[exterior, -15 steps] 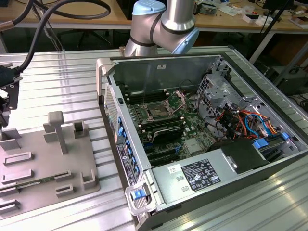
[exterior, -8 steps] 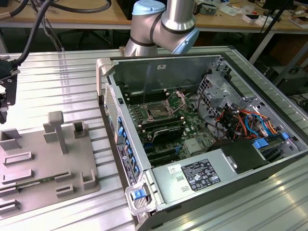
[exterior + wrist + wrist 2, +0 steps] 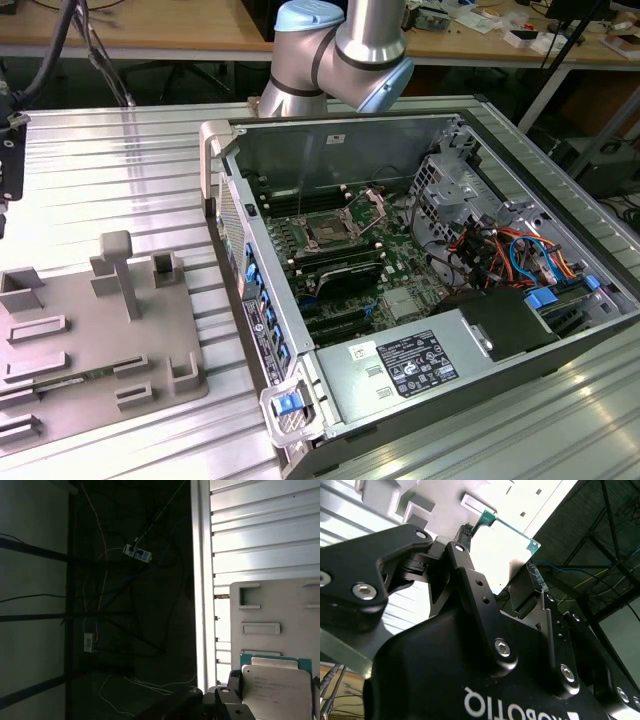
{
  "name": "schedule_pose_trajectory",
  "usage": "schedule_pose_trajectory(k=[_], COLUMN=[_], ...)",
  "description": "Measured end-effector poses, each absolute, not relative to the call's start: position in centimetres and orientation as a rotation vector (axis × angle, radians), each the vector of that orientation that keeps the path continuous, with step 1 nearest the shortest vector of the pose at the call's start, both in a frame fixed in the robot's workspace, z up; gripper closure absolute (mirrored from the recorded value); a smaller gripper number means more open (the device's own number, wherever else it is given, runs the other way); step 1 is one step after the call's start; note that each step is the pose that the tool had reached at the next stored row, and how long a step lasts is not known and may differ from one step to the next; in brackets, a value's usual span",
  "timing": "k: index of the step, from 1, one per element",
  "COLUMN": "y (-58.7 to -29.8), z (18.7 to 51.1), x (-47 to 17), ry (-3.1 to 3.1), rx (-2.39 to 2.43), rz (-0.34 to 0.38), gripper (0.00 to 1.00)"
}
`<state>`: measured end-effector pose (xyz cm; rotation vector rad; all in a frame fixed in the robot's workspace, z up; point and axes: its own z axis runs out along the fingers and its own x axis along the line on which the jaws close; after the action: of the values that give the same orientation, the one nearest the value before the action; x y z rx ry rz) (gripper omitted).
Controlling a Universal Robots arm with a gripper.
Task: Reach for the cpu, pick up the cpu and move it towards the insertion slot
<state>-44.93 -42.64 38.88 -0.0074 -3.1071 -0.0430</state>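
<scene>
Evidently the chief risk is the grip itself. In the second wrist view the gripper (image 3: 495, 565) has its jaws narrowed to the width of the cpu (image 3: 507, 540), with a finger (image 3: 462, 560) at each of two opposite edges. They seem to be clamped on it, though glare hides the actual contact. A hold on thin edges alone could let the chip tilt or slide out, and a drop would harm its underside. In the first wrist view the cpu (image 3: 277, 690) shows against the tray (image 3: 280, 605), close to the edge of the table (image 3: 250, 530), so a slip could send it over the side.

The exterior view, taken from its left, starts with the grey tray (image 3: 100, 340), which has a post (image 3: 115, 265) and pockets. Next come the case wall (image 3: 235, 230) and handle (image 3: 210, 150). These stand between the tray and the slot (image 3: 328, 232) and could catch a low carry. The slot sits well apart from the tray, deep in the case. Memory slots (image 3: 345, 275) lie just beside it, and cables (image 3: 495, 245) crowd the space farther to that view's right.
</scene>
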Motion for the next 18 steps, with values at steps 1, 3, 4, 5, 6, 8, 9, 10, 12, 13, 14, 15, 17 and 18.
schedule_pose_trajectory(k=[1,3,4,5,6,8,9,10,12,13,14,15,17,18], y=[-42.6,-42.6,-42.6,-42.6,-42.6,-42.6,-42.6,-42.6,-42.6,-42.6,-42.6,-42.6,-42.6,-42.6], z=[39.0,39.3,39.5,39.7,39.9,40.1,40.1,40.1,40.1,40.1,40.1,40.1,40.1,40.1], x=[-44.9,-44.9,-44.9,-44.9,-44.9,-44.9,-44.9,-44.9,-44.9,-44.9,-44.9,-44.9,-44.9,-44.8], ry=[-3.107,-3.107,-3.107,-3.107,-3.107,-3.107,-3.107,-3.107,-3.107,-3.107,-3.107,-3.107,-3.107,-3.107], rx=[-0.007,-0.007,-0.007,-0.007,-0.007,-0.008,-0.008,-0.007,-0.008,-0.008,-0.008,-0.008,-0.008,-0.008], rz=[-0.043,-0.043,-0.043,-0.043,-0.043,-0.043,-0.043,-0.043,-0.043,-0.043,-0.043,-0.043,-0.043,-0.043], gripper=[0.45,0.45,0.45,0.45,0.45,0.45,0.45,0.45,0.45,0.45,0.45,0.45,0.45,0.45])
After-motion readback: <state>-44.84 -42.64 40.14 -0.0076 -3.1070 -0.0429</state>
